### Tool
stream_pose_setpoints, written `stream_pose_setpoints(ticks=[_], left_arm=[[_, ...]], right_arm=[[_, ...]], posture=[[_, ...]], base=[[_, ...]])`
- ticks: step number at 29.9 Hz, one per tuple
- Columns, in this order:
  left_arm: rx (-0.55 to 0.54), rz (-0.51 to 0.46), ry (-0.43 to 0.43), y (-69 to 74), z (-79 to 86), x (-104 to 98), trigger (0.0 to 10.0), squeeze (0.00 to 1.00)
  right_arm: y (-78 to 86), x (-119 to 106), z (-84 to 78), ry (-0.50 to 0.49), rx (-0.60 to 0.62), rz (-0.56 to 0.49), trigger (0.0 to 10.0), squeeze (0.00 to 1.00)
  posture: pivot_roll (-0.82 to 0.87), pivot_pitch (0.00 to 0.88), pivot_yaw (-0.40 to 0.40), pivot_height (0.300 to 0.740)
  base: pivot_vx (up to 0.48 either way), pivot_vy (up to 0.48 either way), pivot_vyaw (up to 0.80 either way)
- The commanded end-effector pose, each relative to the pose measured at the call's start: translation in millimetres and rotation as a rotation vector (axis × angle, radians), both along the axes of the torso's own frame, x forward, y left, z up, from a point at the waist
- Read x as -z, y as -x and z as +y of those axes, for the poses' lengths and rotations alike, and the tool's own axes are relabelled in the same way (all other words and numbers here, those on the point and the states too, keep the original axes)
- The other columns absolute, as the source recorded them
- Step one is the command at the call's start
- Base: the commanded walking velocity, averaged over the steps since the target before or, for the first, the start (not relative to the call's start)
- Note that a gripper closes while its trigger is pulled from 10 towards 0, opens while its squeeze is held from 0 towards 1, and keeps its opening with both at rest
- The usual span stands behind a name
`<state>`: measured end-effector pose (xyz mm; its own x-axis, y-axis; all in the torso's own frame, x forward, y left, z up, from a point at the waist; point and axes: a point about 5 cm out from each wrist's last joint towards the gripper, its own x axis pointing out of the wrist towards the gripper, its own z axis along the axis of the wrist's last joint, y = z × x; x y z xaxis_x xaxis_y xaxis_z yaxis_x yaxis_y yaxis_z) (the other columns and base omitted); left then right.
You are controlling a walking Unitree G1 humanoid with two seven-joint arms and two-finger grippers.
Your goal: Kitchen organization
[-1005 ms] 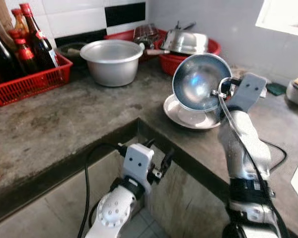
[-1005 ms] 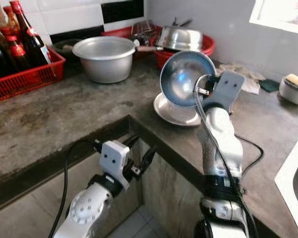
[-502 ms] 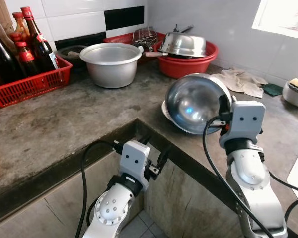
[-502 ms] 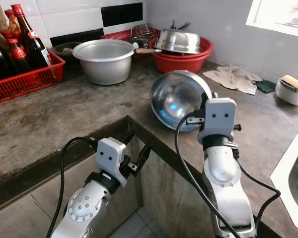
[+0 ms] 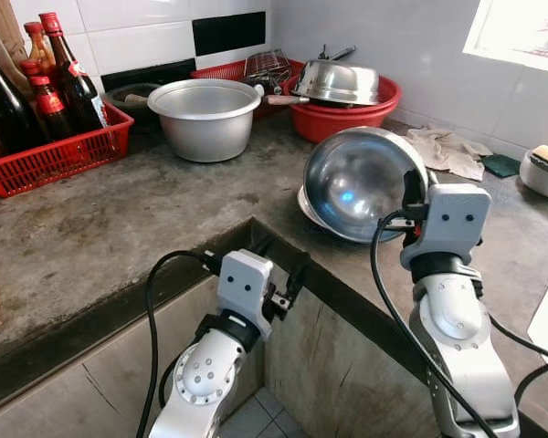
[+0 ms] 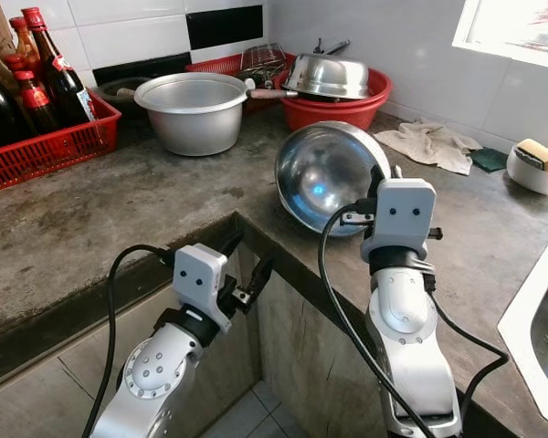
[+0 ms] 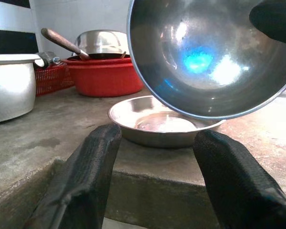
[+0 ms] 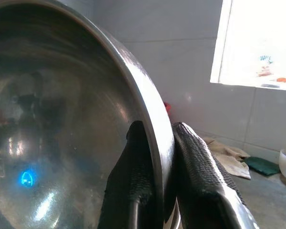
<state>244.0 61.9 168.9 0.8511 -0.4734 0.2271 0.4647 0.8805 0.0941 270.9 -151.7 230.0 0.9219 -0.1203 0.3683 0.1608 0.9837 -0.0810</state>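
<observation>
Grey concrete countertop (image 5: 119, 219), white tiled wall (image 5: 146, 36), bright window (image 5: 521, 32), tiled floor (image 5: 247, 422).

Shiny steel bowl (image 5: 358, 182) tilted on edge above shallow plate (image 7: 157, 126).

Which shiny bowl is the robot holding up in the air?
The big steel bowl pinched by its rim in the right hand, tipped on its side. The shallow dish beneath sits flat on the counter, as does the pot.
</observation>
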Motion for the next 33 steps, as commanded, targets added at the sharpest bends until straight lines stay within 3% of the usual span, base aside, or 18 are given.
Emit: stream_pose_setpoints(ticks=[1,6,10,18,33], left_arm=[[0.001,-0.007,-0.006,-0.9,-1.5,0.2,10.0,0.00],[-0.003,-0.004,0.003,-1.2,-1.6,0.0,10.0,0.00],[0.002,-0.004,0.007,-1.9,-1.9,-0.8,10.0,0.00],[0.008,-0.001,0.003,-2.0,-2.0,-0.3,10.0,0.00],[0.012,-0.008,-0.017,-4.9,-2.8,0.1,10.0,0.00]], right_arm=[[-0.9,-5.1,1.9,-0.004,-0.014,-0.029,10.0,0.00],[-1.8,-2.6,0.3,-0.020,-0.014,-0.013,10.0,0.00],[-2.3,-2.5,-0.8,-0.017,-0.008,-0.010,10.0,0.00],[-3.0,-2.4,0.1,-0.031,-0.009,-0.007,10.0,0.00],[-3.1,-3.3,-0.1,-0.037,0.006,-0.007,10.0,0.00]], posture=[[0.08,0.000,-0.055,0.740],[0.07,0.000,-0.054,0.740],[0.06,0.000,-0.051,0.740],[0.06,0.000,-0.047,0.740],[0.06,0.000,-0.035,0.740]], base=[[0.000,0.000,0.00],[0.000,0.000,0.00],[0.000,0.076,-0.79],[-0.032,0.435,-0.80],[0.000,0.147,-0.78]])
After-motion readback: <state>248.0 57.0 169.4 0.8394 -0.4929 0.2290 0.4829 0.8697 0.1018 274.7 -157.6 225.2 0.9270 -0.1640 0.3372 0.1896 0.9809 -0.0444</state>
